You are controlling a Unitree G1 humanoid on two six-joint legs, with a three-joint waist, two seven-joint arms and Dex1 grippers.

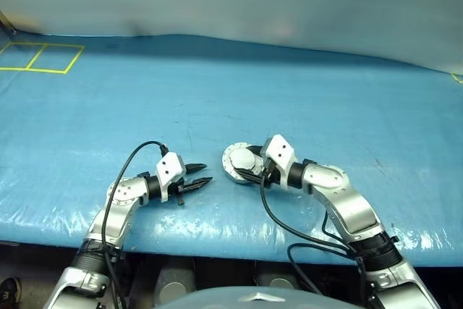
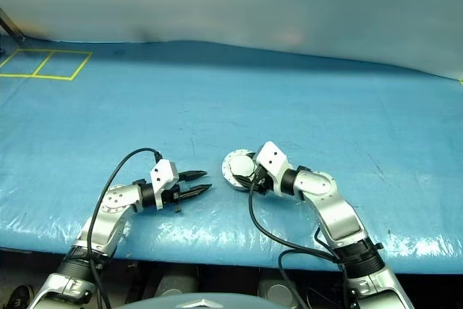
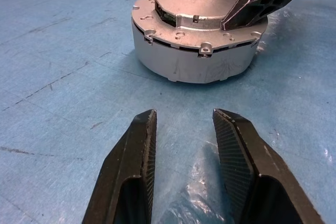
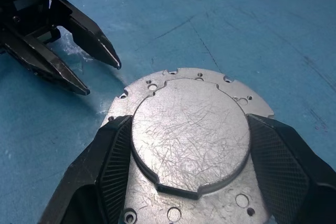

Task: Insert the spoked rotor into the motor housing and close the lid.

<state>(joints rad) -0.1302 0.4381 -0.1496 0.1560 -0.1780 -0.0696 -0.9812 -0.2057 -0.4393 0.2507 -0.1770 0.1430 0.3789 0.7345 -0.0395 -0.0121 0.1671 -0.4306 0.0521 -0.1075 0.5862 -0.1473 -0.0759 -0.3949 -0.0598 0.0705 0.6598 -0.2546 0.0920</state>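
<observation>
On the blue sheet [image 1: 304,92] near your front edge, your right gripper [image 4: 184,145] straddles the raised centre of the lid [image 4: 190,139], its pads [image 4: 116,156] set against each side, clamped on that boss, likely to press or steady it. The lid lies shut, grey face up, on the motor housing [image 3: 194,61]; the spoked rotor is presumably inside. Your left gripper [image 1: 195,180] hangs just beside the housing with its fingers apart, holding nothing, apparently ready to brace.

gap: left tool [image 1: 204,173] to lid [image 3: 202,19] – open | blocker: right tool [image 4: 184,129] over lid
</observation>
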